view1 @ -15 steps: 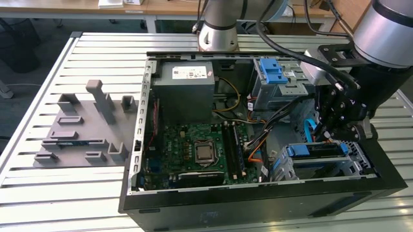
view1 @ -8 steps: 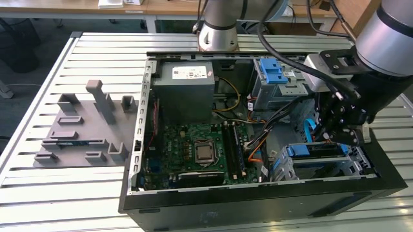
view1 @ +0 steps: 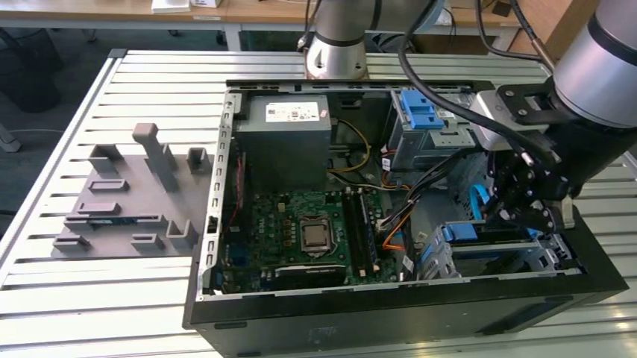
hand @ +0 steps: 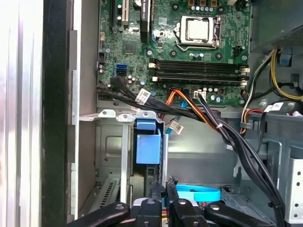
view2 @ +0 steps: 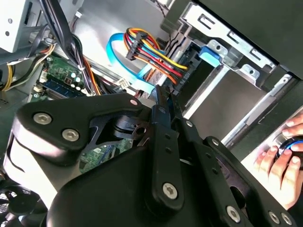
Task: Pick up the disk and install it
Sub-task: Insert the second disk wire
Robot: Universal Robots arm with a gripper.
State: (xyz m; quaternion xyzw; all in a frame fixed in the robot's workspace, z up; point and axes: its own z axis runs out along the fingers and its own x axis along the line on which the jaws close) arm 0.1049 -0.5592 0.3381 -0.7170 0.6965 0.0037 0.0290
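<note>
The disk (view1: 476,233) stands on edge in the metal drive cage at the front corner of the open computer case, on the exterior view's right. Its blue plastic end (hand: 148,147) sits between the cage's silver rails in the first wrist view. My gripper (view1: 529,224) hangs just over that cage, beside the disk. Its two dark fingers are pressed close together in both wrist views, most likely with something thin between them (hand: 166,186) (view2: 160,93). The disk's label is hidden.
A grey power-supply box (view1: 283,138), the green motherboard (view1: 309,231) and bundled cables (hand: 199,111) crowd the case. A blue flat cable (view2: 124,64) loops near the fingers. A grey slotted fixture (view1: 130,201) lies on the table. A person's hand (view2: 279,158) rests outside the case.
</note>
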